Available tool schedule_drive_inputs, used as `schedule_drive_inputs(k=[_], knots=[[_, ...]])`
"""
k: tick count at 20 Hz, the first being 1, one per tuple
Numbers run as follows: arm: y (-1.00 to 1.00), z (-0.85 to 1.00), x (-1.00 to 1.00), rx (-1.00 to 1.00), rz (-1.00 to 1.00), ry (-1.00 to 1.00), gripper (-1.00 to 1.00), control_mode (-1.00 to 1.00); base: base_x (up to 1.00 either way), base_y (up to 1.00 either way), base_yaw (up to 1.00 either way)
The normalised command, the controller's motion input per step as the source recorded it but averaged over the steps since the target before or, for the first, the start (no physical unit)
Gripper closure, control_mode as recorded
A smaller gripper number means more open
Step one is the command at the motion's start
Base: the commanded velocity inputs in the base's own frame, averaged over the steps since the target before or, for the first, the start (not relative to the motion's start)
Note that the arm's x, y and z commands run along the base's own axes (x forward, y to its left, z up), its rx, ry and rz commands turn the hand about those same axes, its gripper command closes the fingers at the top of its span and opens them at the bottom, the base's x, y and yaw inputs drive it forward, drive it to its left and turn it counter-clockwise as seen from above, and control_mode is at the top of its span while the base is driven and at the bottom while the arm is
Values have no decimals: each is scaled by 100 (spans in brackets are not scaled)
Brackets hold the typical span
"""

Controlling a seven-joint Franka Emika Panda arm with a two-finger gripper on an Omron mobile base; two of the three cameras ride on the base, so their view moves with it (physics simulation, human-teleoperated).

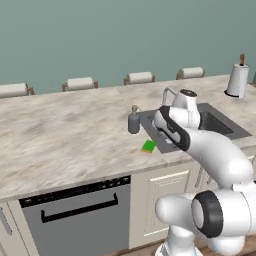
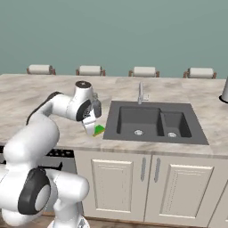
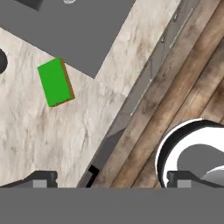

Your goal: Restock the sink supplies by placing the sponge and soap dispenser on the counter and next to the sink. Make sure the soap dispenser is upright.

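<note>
The gripper (image 3: 111,179) holds nothing: its two dark fingertips (image 3: 41,178) stand wide apart at the bottom of the hand view, one over the marbled counter (image 3: 39,135), the other out past the counter's front edge above the wooden floor (image 3: 175,100).

Ahead of the fingertips and towards the left one, well clear of both, the sponge (image 3: 54,82) lies flat on the counter. Its long axis runs away from the fingers, tilted slightly, with the yellowish edge along the side facing the sink. One short end points at the side edge of the sink (image 3: 78,26), just beside it but not touching.

In the left base view the sponge (image 1: 148,146) sits near the counter's front edge by the sink's (image 1: 220,125) near left corner. The soap dispenser (image 1: 133,121) stands upright on the counter just beside the sink's left rim, farther back than the sponge. A paper-towel roll (image 1: 237,80) stands beyond the sink's far side.
</note>
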Motion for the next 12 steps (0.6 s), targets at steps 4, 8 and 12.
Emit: schedule_drive_inputs(k=[4, 8, 12], knots=[[-6, 80, -70, 0, -11, -10, -100, -100, 0, 0, 0], [-2, 94, -61, 0, -10, -9, -100, -100, 0, 0, 0], [-5, 90, -67, -2, -6, -7, -100, -100, 0, 0, 0]])
